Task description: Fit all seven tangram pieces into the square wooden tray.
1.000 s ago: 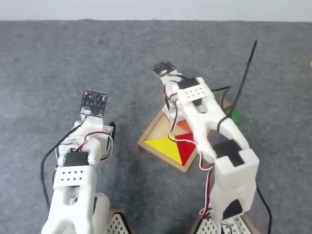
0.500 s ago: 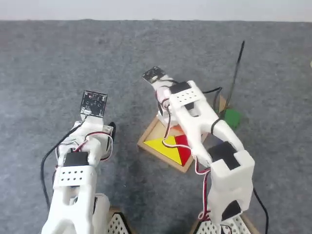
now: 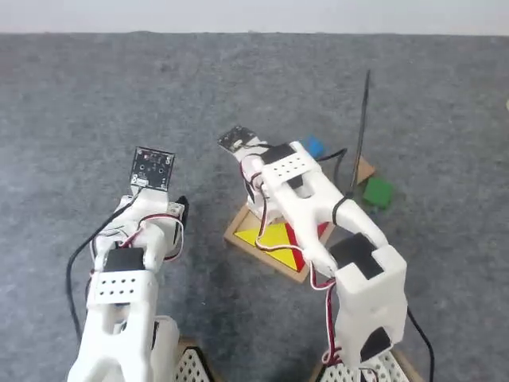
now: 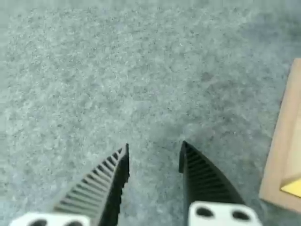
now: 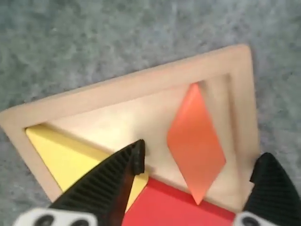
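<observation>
- My left gripper (image 4: pixel 154 148), fingers apart, hangs over bare grey felt mat (image 4: pixel 117 70). Free passage there; the one obstacle is the square wooden tray (image 4: pixel 281 141), its rim near one finger.
- My right gripper (image 5: pixel 201 153) is spread wide over the tray, with the orange parallelogram piece (image 5: pixel 195 143) between its fingers.
- Yellow triangle piece (image 5: pixel 66 150) and red triangle piece (image 5: pixel 178 205) take up tray floor. Bare wood is free between yellow triangle and parallelogram.
- Blue piece (image 3: pixel 315 147), green square piece (image 3: pixel 377 192) and tan piece (image 3: pixel 364 169) clutter the mat beyond the tray.

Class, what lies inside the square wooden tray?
A yellow triangle, a red piece and an orange parallelogram lie inside the tray. The right tool covers part of the floor, so more may be hidden.
</observation>
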